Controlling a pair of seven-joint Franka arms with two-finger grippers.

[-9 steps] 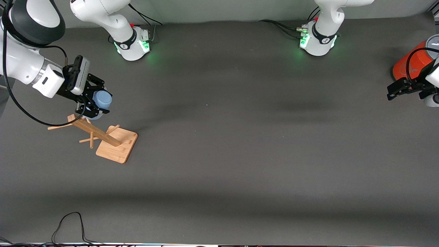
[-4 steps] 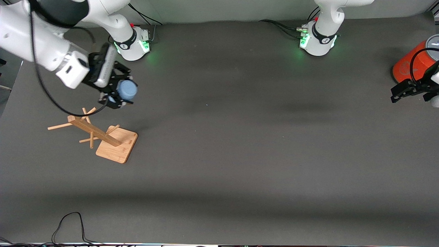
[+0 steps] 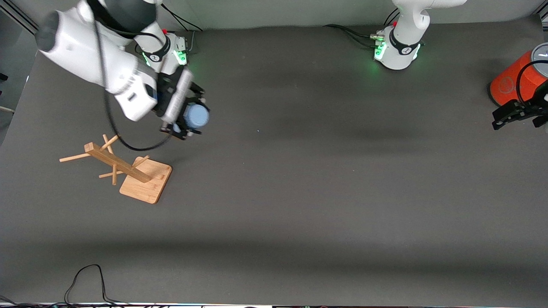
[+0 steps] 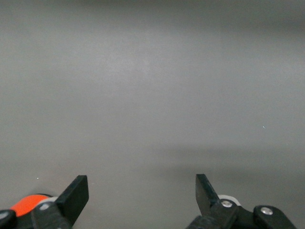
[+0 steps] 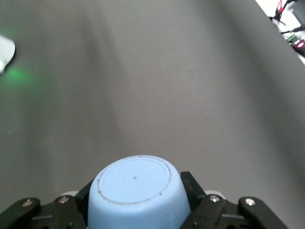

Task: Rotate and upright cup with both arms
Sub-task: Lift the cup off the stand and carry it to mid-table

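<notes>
My right gripper (image 3: 187, 118) is shut on the pale-blue cup (image 3: 196, 116) and holds it in the air over the table near the right arm's base. In the right wrist view the cup (image 5: 138, 193) lies sideways between the fingers (image 5: 190, 188), its flat bottom facing the camera. My left gripper (image 3: 513, 113) is open and empty at the left arm's end of the table, beside the orange cylinder. In the left wrist view its fingers (image 4: 77, 193) stand wide apart over bare mat.
A wooden rack (image 3: 124, 169) with pegs stands on a square base toward the right arm's end, nearer the front camera than the cup. An orange cylinder (image 3: 516, 79) with a grey top stands at the left arm's end. A black cable (image 3: 85, 278) lies at the front edge.
My right gripper has carried the cup up and away from the rack, toward the table's middle. My left gripper has drifted slightly toward the table's edge.
</notes>
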